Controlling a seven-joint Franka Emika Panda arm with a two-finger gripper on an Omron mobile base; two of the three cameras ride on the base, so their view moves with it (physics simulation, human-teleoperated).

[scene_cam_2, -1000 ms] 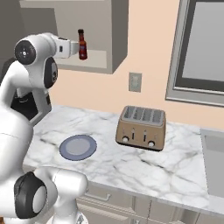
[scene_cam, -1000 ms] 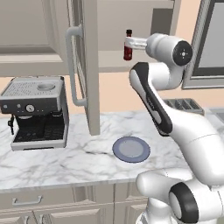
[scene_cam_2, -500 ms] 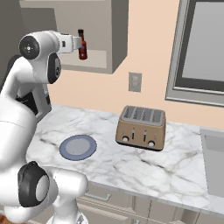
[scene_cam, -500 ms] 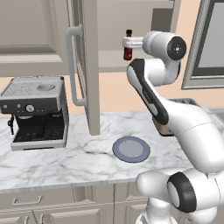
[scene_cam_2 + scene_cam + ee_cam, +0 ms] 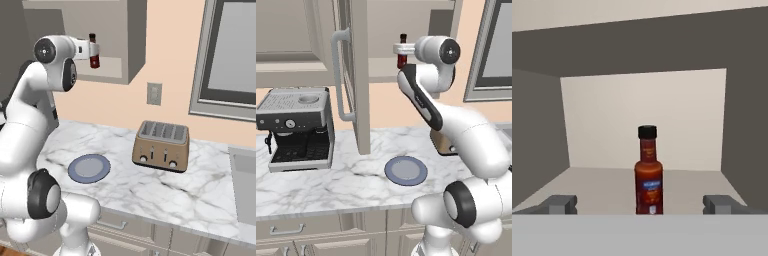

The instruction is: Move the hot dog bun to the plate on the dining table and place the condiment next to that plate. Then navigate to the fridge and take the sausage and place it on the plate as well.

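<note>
Tool (image 5: 640, 202) closer now — open jaws still short of the condiment (image 5: 648, 172).

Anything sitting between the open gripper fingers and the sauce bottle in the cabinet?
No. In the hand view the condiment stands upright on the bare cabinet shelf, centred ahead of the gripper fingertips, nothing between them.

Upright condiment (image 5: 648, 172) in cabinet; plate (image 5: 406, 170) probably bare.
</note>
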